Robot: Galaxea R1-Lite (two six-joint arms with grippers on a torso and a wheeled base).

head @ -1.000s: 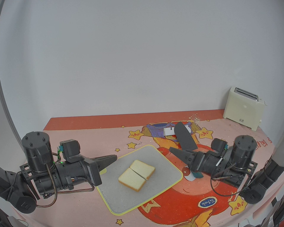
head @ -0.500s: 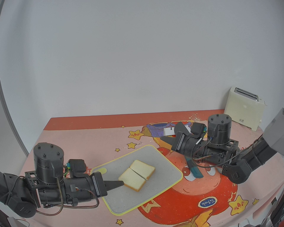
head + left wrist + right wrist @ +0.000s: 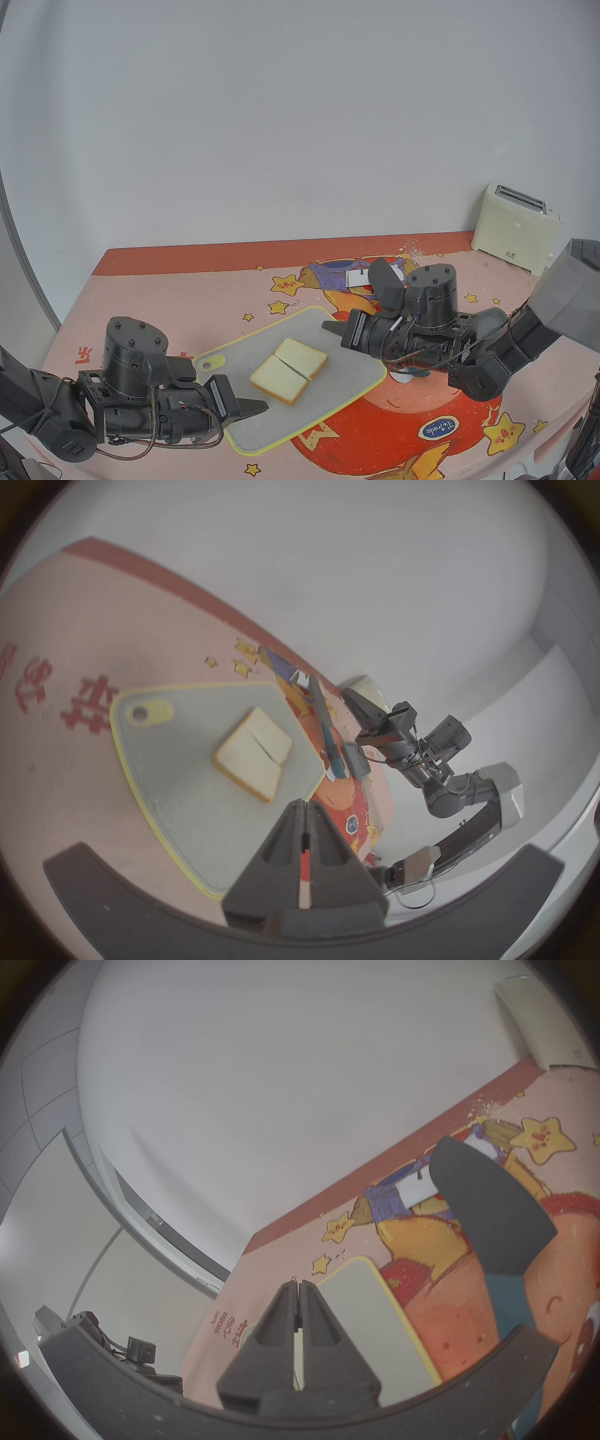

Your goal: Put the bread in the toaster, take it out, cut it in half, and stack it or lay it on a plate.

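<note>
A: On the grey cutting board (image 3: 353, 362), right in the middle, lies the bread (image 3: 289, 370): one square slice, split straight across into two oblong halves that touch along the cut.

B: And an arm on either side of it. The left gripper (image 3: 261, 407) sits low at the board's near-left edge, just beside the nearer half, fingers pinched together on nothing. The right gripper (image 3: 329, 325) hangs over the far-right edge, equally clamped and empty, a little apart from the farther half.

A: How will those halves handle, do you reckon?

B: Very light, I'd say, with a soft crumb: a pale matte face and a thin golden crust round the rim. Squeeze the middle and it will dent or tear. If it's toasted it'll be stiffer, but it'll shed crumbs. I'd open the fingers wide, come in low because it lies flat, and take each half across two opposite crust edges, where it's firmest.

A: And the board under it?

B: Speckled plastic, faintly rough by the look of it, with a yellow rim and rounded corners. That's enough friction that the bread shouldn't skate. Below that is a smooth cartoon-printed table mat (image 3: 187, 294).

A: The knife (image 3: 385, 282)?

B: A broad dark blade and a teal handle, lying on the mat beyond the board, partly behind the right arm. The cream, smooth-sided toaster (image 3: 515, 228) stands well apart at the far right corner. The cutting looks done; to my eye only the plating remains.
</note>
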